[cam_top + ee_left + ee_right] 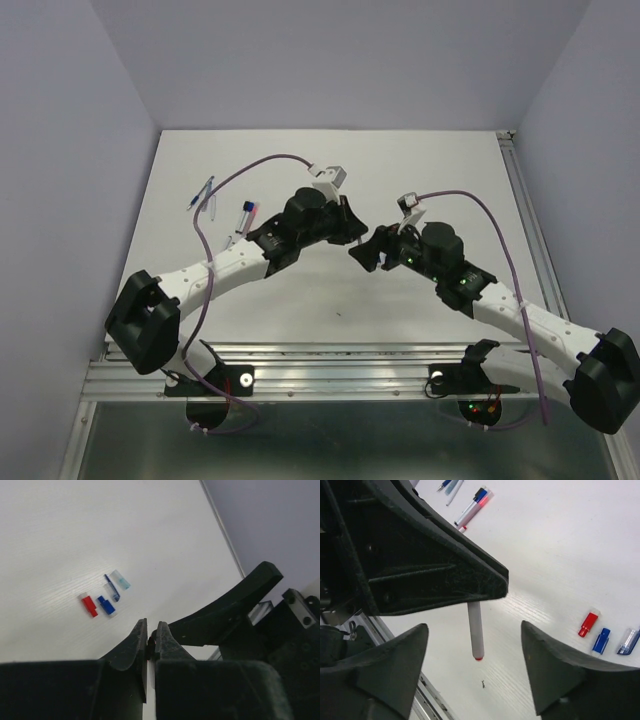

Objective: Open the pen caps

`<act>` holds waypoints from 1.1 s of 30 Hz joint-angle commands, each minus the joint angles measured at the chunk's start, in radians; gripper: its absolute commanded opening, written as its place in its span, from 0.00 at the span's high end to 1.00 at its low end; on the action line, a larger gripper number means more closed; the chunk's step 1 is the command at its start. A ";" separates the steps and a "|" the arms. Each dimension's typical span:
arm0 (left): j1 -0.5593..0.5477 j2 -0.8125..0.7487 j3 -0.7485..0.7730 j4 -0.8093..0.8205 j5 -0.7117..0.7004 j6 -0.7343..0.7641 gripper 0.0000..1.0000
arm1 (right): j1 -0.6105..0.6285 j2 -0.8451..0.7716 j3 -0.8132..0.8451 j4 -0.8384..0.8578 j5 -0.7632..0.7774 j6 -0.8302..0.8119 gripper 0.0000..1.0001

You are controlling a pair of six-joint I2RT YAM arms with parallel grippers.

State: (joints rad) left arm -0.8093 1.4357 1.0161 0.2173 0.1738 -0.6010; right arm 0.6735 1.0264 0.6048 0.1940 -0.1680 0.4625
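Your short red plastic cap (588, 624), dark blue cap (601, 640) and light blue cap (629, 641) lie on the white desk (560, 555). The left end effector (151, 637) clamps a whitish red-tipped barrel (475, 627), the right end effector (365, 252) is apart, and the far-left pens (245, 215) look uncapped.

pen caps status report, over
Left gripper shut on red-tipped pen. Right gripper open, empty. Red cap, dark blue cap, light blue cap lying loose on table. No obstruction seen.
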 commanded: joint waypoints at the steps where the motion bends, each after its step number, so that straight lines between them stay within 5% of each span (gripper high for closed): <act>1: 0.059 -0.031 0.079 -0.111 -0.163 0.088 1.00 | -0.005 -0.015 0.006 0.006 0.044 -0.001 0.12; 2: 0.082 -0.023 0.094 -0.160 -0.183 0.130 1.00 | -0.005 -0.020 0.001 -0.002 0.064 -0.001 0.00; 12: 0.464 0.092 0.266 -0.327 -0.523 0.408 1.00 | -0.006 -0.052 -0.016 -0.106 0.298 -0.065 0.00; 16: 0.567 0.228 0.407 -0.435 -0.499 0.512 1.00 | -0.006 -0.017 -0.005 -0.146 0.335 -0.087 0.00; 26: 0.676 0.607 0.716 -0.690 -0.612 0.524 1.00 | -0.006 0.008 -0.014 -0.163 0.403 -0.085 0.00; 33: 0.720 0.661 0.697 -0.661 -0.617 0.538 0.92 | -0.006 -0.008 -0.033 -0.145 0.395 -0.082 0.00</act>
State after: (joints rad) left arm -0.1150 2.1208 1.6806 -0.4442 -0.3988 -0.0864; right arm 0.6735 1.0351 0.6018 0.0135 0.2020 0.3946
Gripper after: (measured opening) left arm 0.154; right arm 0.998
